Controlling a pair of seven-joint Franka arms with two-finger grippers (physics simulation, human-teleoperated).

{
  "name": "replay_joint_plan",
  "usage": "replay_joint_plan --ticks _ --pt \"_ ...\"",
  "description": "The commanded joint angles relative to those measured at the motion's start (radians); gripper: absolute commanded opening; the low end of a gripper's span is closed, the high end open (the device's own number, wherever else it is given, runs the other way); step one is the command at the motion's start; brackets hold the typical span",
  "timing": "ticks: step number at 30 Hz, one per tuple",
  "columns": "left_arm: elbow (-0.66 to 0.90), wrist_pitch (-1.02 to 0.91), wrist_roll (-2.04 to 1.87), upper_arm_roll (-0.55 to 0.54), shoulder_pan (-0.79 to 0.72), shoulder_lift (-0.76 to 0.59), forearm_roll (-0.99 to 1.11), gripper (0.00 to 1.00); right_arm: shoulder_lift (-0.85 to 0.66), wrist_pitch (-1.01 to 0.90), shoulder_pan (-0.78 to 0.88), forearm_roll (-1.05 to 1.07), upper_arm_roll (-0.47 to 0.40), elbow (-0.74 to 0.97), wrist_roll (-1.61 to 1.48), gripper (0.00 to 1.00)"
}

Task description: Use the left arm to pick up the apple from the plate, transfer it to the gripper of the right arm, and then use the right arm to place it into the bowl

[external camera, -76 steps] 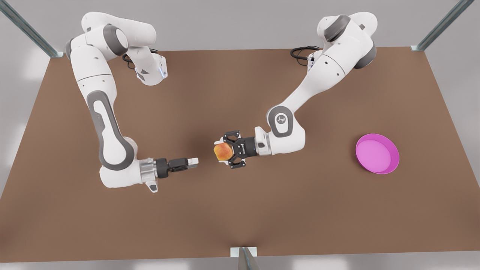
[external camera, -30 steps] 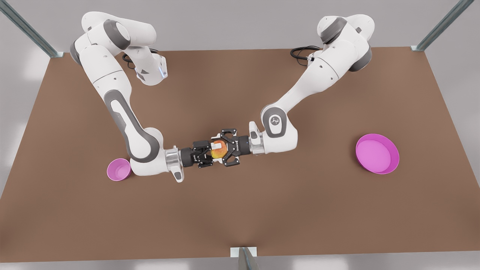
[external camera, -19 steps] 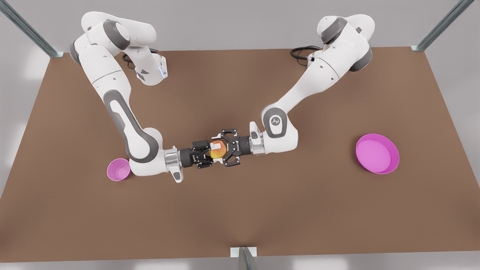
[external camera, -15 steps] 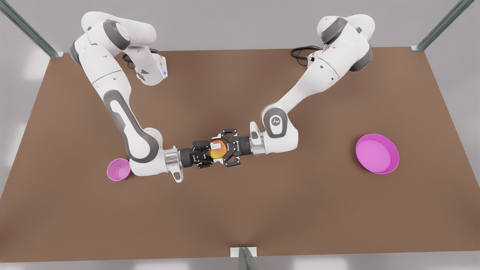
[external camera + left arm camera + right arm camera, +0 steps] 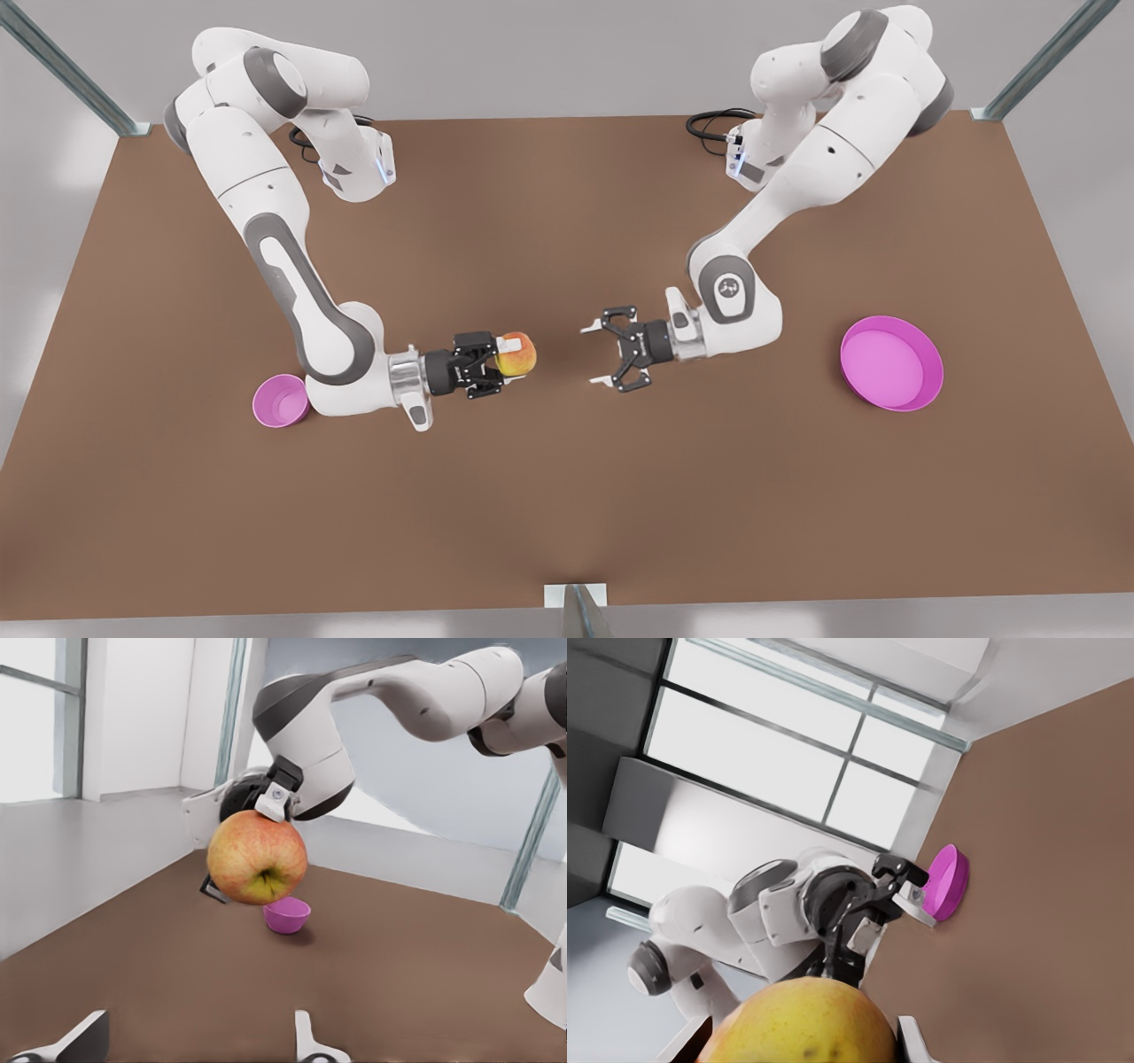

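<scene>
Above the brown table (image 5: 567, 496), right claw (image 5: 512, 356) grips the apple (image 5: 517, 354); left claw (image 5: 595, 354) gapes empty.

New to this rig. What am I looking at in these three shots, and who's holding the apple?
These are simulator renders of two white robot arms bolted to a brown table.

The wide shot comes from a camera off the arms, looking down. The other two come from cameras on the arms' wrists.

The right gripper, on the front view's left, is shut on the apple; its own wrist camera sees the fruit up close. The left gripper, with openwork fingers, is open and holds nothing. Its wrist camera looks across at the apple in the other gripper.

On the table lie a wide magenta plate, with nothing on it, and a small pink bowl beside the right arm.
</scene>
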Motion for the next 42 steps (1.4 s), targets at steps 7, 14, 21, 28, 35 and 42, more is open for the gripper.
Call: replay_joint_plan --ticks 7,14,21,28,35,42 --pt "0.314 -0.871 -1.460 0.366 0.046 -0.344 1.499 1.00 0.009 -0.219 -0.188 -0.157 -0.014 -0.001 -0.011 0.76" --pt "0.566 -1.087 -2.115 0.668 -0.161 -0.409 1.472 1.00 0.014 -0.423 -0.412 -0.318 -0.014 -0.006 -0.004 0.76" --pt "0.418 -0.902 -2.114 0.708 -0.212 -0.466 1.437 1.00 0.049 -0.650 -0.497 -0.453 -0.183 0.118 -0.043 0.76" --pt "0.426 -0.917 -2.114 0.708 -0.210 -0.465 1.437 1.00 0.075 -0.604 -0.498 -0.688 -0.207 0.217 -0.104 0.76" --pt "0.434 -0.951 -2.258 0.708 -0.213 -0.463 1.445 1.00 0.075 -0.374 -0.486 -0.843 -0.203 0.256 -0.093 0.76" --pt "0.434 -0.962 -2.309 0.712 -0.202 -0.456 1.408 1.00 0.107 -0.179 -0.445 -0.884 -0.201 0.244 -0.087 0.76"
